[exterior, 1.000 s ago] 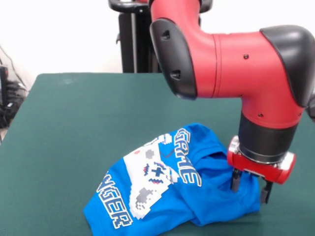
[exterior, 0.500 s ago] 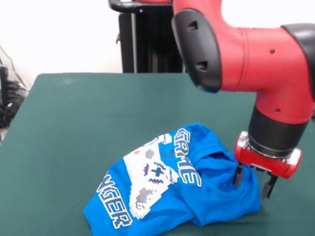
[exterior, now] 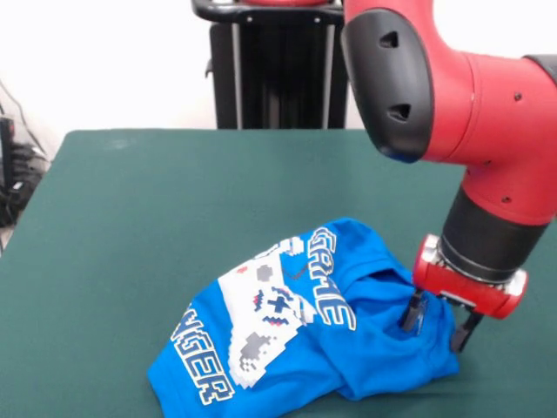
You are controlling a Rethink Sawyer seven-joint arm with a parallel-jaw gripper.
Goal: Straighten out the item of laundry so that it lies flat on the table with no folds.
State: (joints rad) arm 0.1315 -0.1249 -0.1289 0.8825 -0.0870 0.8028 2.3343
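Near the bench's (exterior: 130, 200) front edge lies the crumpled shirt (exterior: 305, 326); the hand (exterior: 433, 326), fingers spread, straddles the shirt's edge nearest the bench's right side.

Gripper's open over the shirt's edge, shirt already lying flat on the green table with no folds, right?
Not flat. The front view shows the blue T-shirt crumpled and folded over itself on the green table, its print bent across the creases. The rest holds: the gripper is open over the shirt's edge.
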